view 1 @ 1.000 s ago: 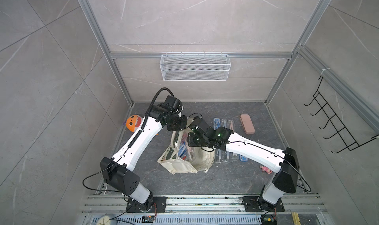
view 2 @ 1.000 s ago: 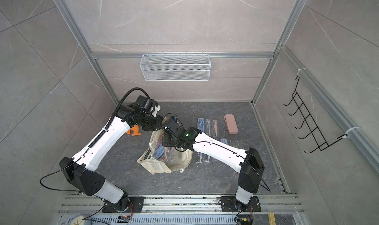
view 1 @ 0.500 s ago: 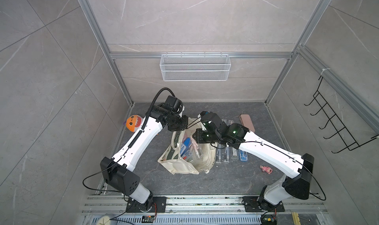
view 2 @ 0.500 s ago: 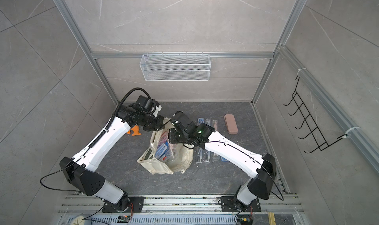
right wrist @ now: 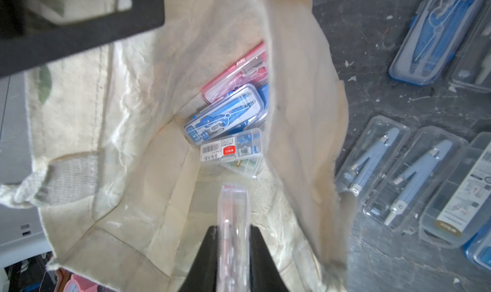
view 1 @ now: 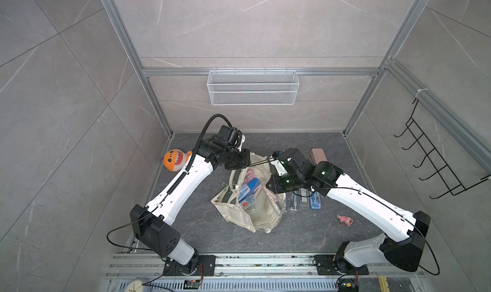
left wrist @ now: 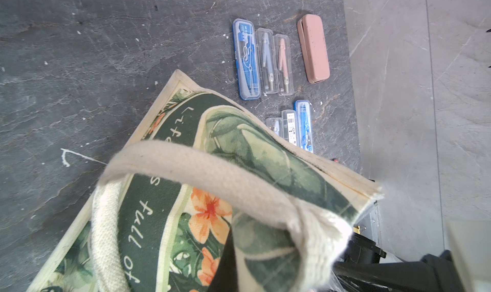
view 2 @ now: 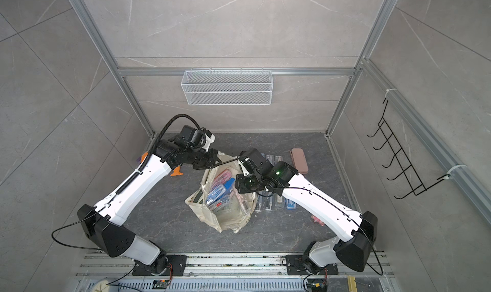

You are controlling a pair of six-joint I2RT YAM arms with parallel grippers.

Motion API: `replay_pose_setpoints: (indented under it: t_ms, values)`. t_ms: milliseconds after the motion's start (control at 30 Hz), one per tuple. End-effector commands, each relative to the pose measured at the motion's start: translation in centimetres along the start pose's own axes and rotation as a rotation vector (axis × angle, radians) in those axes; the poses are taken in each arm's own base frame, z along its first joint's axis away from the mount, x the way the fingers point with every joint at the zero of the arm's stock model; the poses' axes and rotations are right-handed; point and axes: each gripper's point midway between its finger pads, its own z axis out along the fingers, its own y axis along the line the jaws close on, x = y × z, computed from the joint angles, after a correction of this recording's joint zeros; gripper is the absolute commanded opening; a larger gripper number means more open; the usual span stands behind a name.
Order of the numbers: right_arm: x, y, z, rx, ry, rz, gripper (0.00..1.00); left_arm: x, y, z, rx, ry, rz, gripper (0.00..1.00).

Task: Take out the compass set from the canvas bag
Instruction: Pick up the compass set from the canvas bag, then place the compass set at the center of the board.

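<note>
The cream canvas bag lies on the dark floor with its mouth held open. My left gripper is shut on the bag's rim next to a handle. Over the mouth, my right gripper is shut on a compass set, a clear case with a pink compass, pinched edge-on between both fingers. Deeper in the bag lie a pink compass set, a blue one and a clear one with a barcode label.
Several compass sets lie in rows on the floor right of the bag, beside a pink case. An orange plush toy sits at the left wall, a small pink thing under my right arm. A wire basket hangs on the back wall.
My right gripper has drawn up and to the right out of the bag's depth with the clear compass set in it. The left gripper has kept its hold on the rim.
</note>
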Motion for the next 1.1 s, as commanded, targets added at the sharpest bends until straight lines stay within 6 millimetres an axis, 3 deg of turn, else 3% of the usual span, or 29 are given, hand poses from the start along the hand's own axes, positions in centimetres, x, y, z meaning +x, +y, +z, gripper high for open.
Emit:
replay_pose_setpoints:
  t_ms: [0,333,467,800,967,1067]
  values:
    - [-4.4,-0.3,-6.9,-0.071,-0.258,0.103,0.18,0.8,5.3,-1.3,-0.184,0.006,-0.012,0.00]
    - [-6.1,5.3,-8.2,-0.341,-0.253,0.082,0.20,0.1,4.8,-0.3,-0.163,0.025,-0.004,0.00]
    - [-6.8,5.8,-8.7,-0.352,-0.267,0.073,0.19,-0.2,4.9,-0.2,-0.167,0.027,-0.001,0.00]
    - [-7.1,3.5,-9.1,-0.304,-0.265,0.076,0.19,-1.3,7.8,-2.2,-0.209,-0.008,-0.056,0.00]
    - [-7.2,0.4,-9.1,-0.249,-0.291,0.127,0.19,-2.7,10.0,-4.1,-0.248,-0.046,-0.098,0.00]
    - [-6.9,-2.4,-7.4,-0.164,-0.290,0.162,0.19,-3.4,11.1,-5.2,-0.267,-0.064,-0.120,0.00]
